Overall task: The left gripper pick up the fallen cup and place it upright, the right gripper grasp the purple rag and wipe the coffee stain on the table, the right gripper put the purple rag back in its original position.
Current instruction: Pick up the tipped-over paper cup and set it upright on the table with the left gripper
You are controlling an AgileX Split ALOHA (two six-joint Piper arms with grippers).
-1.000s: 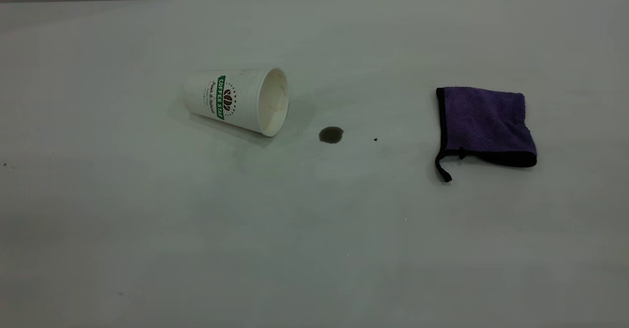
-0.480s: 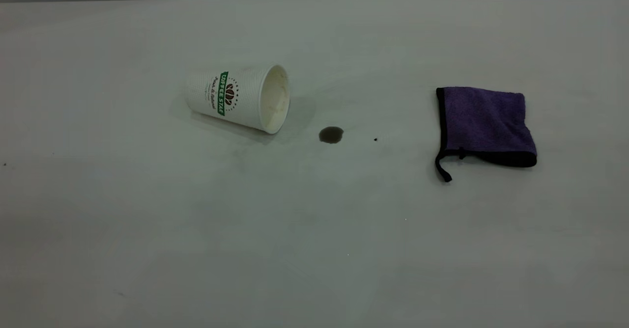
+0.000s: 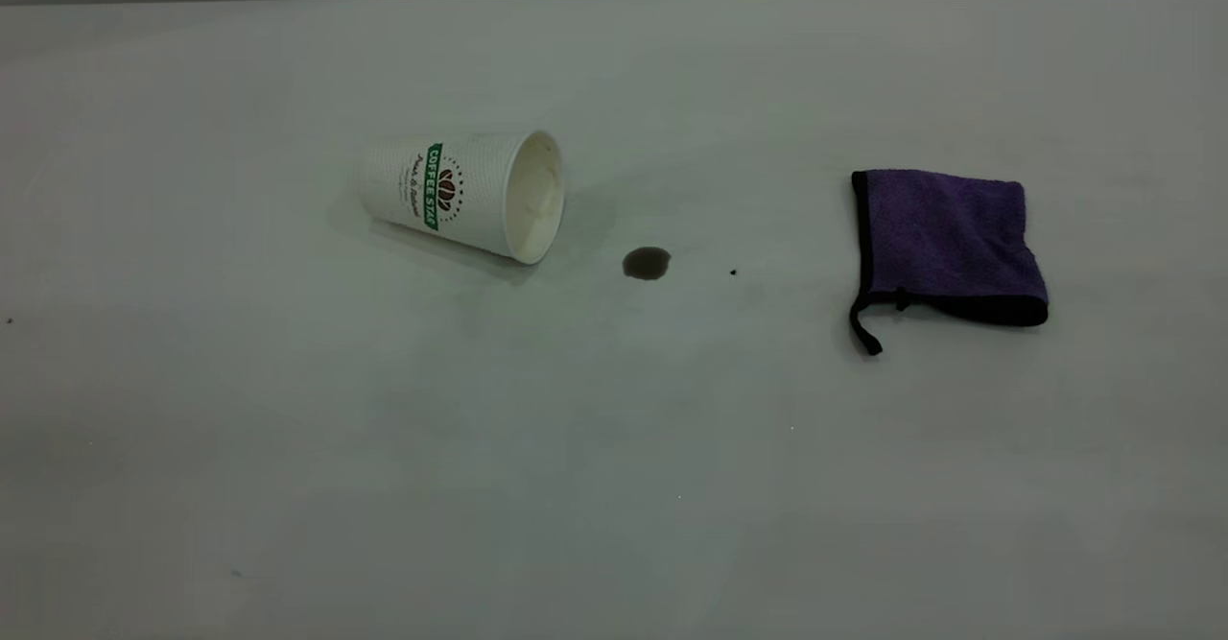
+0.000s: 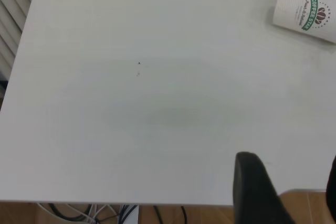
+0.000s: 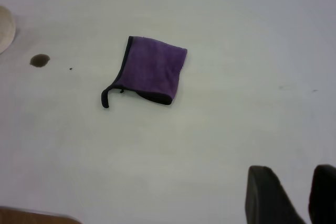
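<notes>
The white flat desk (image 3: 614, 486) lay bare along its near side. Mid-desk, the white ribbed paper cup (image 3: 460, 195) lay on its side at left, mouth toward the small brown coffee stain (image 3: 646, 263); the folded purple microfibre rag (image 3: 945, 245) lay flat at right. Both pincers hung back at the edges, left pincer (image 4: 286, 187) and right pincer (image 5: 294, 195) each spread and empty, apparently poised to start.

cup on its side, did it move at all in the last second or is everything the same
The cup rocked slightly: half a second ago it had rolled a little, its logo sitting higher, and now it has settled back close to where it lay a second ago, still on its side with its mouth toward the coffee stain. Nothing was gripped or released. The stain and the purple rag stayed put.
</notes>
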